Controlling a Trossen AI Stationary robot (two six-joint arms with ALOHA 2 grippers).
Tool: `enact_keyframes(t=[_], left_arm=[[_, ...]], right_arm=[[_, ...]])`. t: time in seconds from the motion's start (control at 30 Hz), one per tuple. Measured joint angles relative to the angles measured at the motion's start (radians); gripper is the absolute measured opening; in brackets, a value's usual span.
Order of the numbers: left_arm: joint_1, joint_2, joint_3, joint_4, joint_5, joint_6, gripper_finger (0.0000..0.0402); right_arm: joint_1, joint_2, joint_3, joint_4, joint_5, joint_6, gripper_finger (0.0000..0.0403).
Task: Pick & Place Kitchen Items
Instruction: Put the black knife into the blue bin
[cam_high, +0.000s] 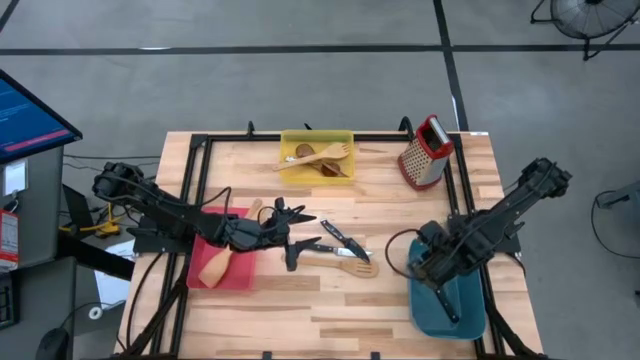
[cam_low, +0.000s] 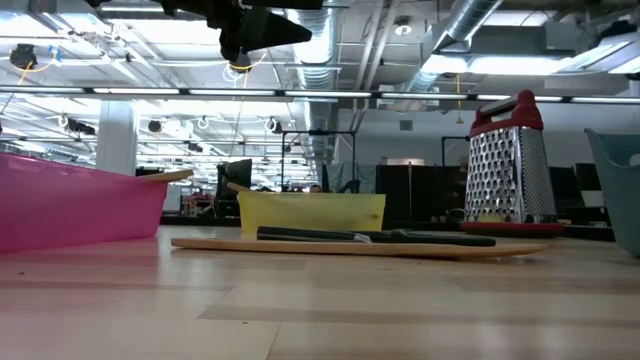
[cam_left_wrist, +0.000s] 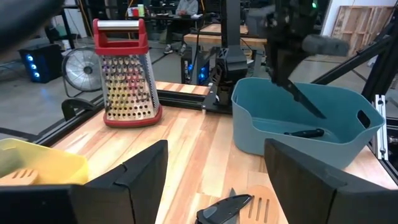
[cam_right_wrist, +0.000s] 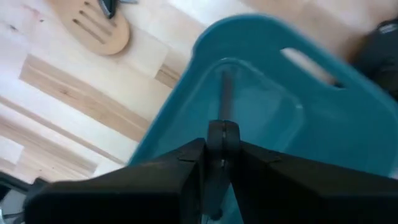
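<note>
While my right hand clamps a black-handled knife over the teal plastic bin, my left hand hangs spread and empty. Left of that bin, a pale wooden slotted turner and two other knives remain on the worktop.

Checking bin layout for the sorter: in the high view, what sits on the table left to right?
Red bin → yellow bin → loose knives → box grater → teal bin.
</note>
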Motion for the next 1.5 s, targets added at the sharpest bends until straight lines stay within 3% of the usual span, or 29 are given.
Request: enact_keyframes(t=[0.3,0.63,1.0,1.5], left_arm=[[0.0,0.0,0.0,0.0,0.0,0.0,0.0247],[0.001,0.0,0.0,0.0,-0.002,0.0,0.0242],[0.001,0.0,0.0,0.0,-0.004,0.0,0.0243],[0.001,0.0,0.0,0.0,-0.004,0.0,0.0253]], right_arm=[[-0.007,-0.021,-0.205,0.199,-0.081,-0.006,0.005],[-0.089,-0.021,-0.317,0.332,-0.12,-0.119,0.005],[-0.12,-0.021,-0.379,0.425,-0.121,-0.166,0.0051],[-0.103,-0.021,-0.381,0.43,-0.027,-0.181,0.0111]])
